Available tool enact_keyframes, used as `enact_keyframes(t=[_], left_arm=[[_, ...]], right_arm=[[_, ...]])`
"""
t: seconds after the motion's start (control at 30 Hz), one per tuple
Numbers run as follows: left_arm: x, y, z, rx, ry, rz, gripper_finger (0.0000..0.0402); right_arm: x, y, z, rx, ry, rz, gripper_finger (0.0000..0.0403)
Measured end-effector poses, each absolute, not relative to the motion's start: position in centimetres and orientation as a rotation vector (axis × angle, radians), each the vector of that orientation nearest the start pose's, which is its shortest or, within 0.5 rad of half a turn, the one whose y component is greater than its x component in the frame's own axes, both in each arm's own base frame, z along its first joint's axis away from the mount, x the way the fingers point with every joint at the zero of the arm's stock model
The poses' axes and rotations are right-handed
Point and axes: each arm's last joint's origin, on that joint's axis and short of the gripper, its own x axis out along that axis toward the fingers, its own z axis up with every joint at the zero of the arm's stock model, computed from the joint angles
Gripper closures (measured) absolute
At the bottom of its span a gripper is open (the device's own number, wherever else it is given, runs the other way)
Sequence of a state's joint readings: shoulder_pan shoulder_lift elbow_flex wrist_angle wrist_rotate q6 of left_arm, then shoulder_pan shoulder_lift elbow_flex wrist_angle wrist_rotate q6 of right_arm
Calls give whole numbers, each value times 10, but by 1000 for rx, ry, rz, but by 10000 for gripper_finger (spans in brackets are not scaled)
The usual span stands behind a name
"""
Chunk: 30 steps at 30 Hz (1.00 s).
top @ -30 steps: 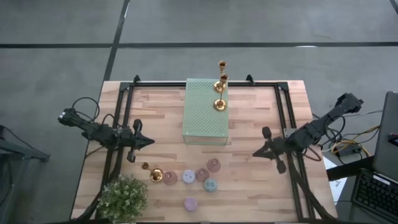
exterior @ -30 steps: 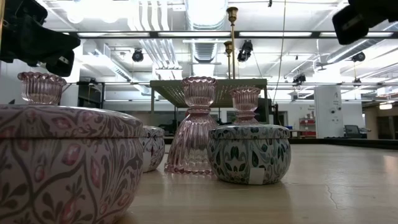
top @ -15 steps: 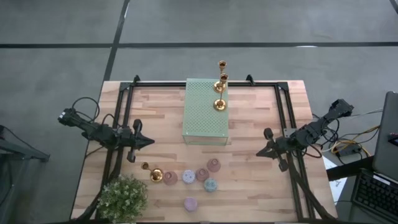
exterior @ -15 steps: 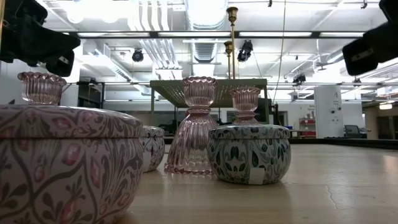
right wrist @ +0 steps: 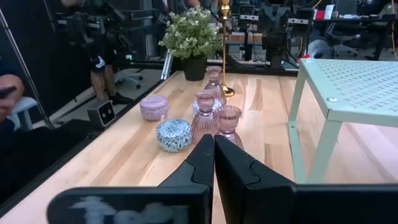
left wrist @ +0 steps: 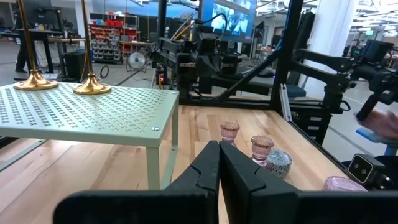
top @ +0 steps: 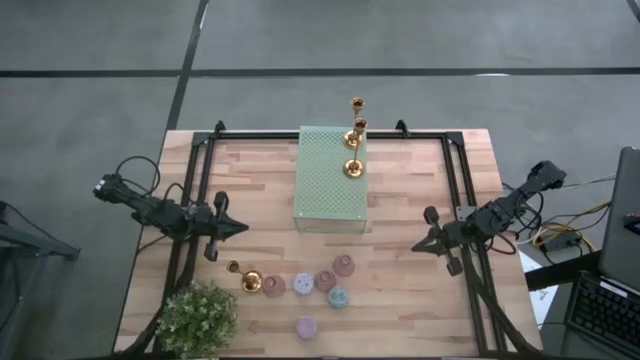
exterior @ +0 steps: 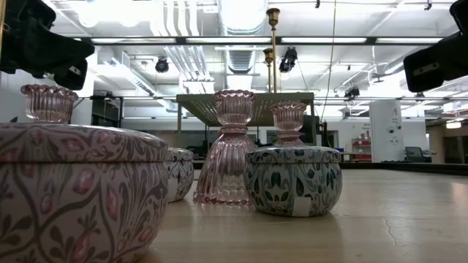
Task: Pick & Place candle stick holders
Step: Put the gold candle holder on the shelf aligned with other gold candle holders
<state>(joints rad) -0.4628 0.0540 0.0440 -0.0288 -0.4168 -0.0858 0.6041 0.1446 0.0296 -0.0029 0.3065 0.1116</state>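
Both claws clenched, nothing between the fingers. Left gripper (top: 243,228) hangs over the left side of the table; right gripper (top: 413,246) over the right side, both pointing inward at the green block.

My count from the high view:
- Two gold candle holders (top: 355,138) in a row along the right edge of the pale green perforated block (top: 331,179), stems tall and thin, round bases on the block's top.
- One more gold holder (top: 249,281) down on the wood, near the front left, beside the potted plant (top: 198,317).
- Pink glass holders (top: 343,265): I see three from the right wrist view, clustered at the front centre.
- Squat round patterned tins (top: 338,297): a blue-grey one and a lilac one (top: 306,327) clear from above; the low view puts a large pink-patterned tin (exterior: 77,183) right at the lens, and another small one behind it. I cannot settle the exact total.

Surface: wooden butcher-block table (top: 410,170) with a black frame round its edges. Block stands on legs, centre rear.

Room: grey floor, open workshop with ceiling ducts and strip lights, racks and monitors behind. A person's sleeve (right wrist: 9,68) shows off the table's edge in the right wrist view.
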Motion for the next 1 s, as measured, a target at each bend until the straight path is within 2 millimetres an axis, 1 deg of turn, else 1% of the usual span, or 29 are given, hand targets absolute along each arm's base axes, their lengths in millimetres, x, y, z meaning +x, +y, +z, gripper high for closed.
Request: enact_keyframes(t=[0.2,1.0], left_arm=[[91,-32,172,-69,37,-45,390],[91,-32,172,-69,36,-44,390]], right_arm=[[90,52,162,14,117,291,394],[90,52,162,17,117,292,394]])
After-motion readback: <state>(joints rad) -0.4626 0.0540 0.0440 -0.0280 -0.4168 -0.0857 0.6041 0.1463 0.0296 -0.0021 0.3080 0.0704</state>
